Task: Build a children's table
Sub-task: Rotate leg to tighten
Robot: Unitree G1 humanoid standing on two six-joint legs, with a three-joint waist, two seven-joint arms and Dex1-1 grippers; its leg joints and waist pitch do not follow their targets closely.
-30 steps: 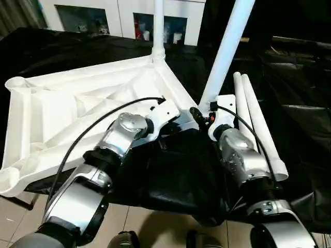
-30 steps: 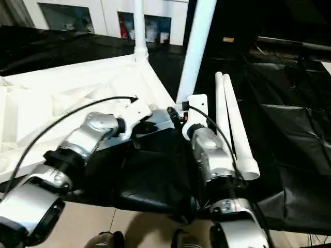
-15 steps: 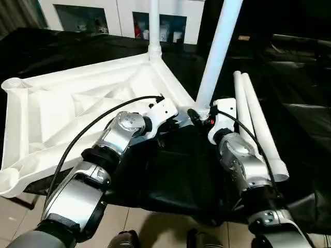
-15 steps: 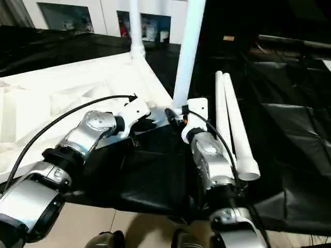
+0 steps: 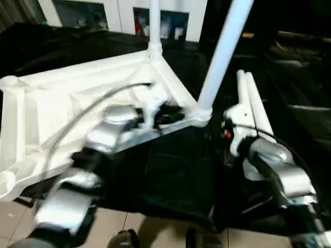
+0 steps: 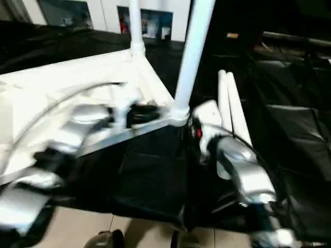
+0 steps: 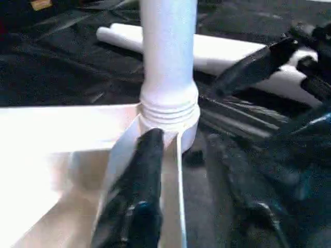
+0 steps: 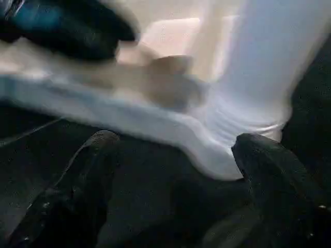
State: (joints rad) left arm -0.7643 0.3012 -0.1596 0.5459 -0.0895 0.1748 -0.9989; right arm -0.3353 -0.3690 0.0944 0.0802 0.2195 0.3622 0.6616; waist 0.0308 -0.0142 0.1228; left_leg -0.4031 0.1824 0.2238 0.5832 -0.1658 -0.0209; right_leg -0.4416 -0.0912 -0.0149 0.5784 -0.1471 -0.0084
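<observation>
The white square plastic tabletop [image 5: 77, 108], lying ribbed underside up on the black-draped counter [image 5: 170, 170], looks unmoved since a second ago, with one long white tubular leg [image 5: 153, 26] upright in its far corner socket. What has changed is at the near corner: the second white tubular leg [image 5: 222, 51], which the right pincer was gripping low down a second ago, now stands in its socket with nothing holding it, leaning slightly to the right. The left pincer [image 5: 168, 112] has risen a little at the tabletop's near edge; in the left wrist view one black finger [image 7: 142, 191] lies against the tabletop's rim just below the leg's ribbed collar, the jaws partly spread and clasping nothing that I can make out. Further right, the right pincer [image 8: 176, 170] has let go and drawn back, its fingers spread wide with the socket corner ahead of them, touching nothing. The two spare white legs [image 5: 253, 98] lie side by side on the counter at the right. By my judgement two legs are seated and two remain.
</observation>
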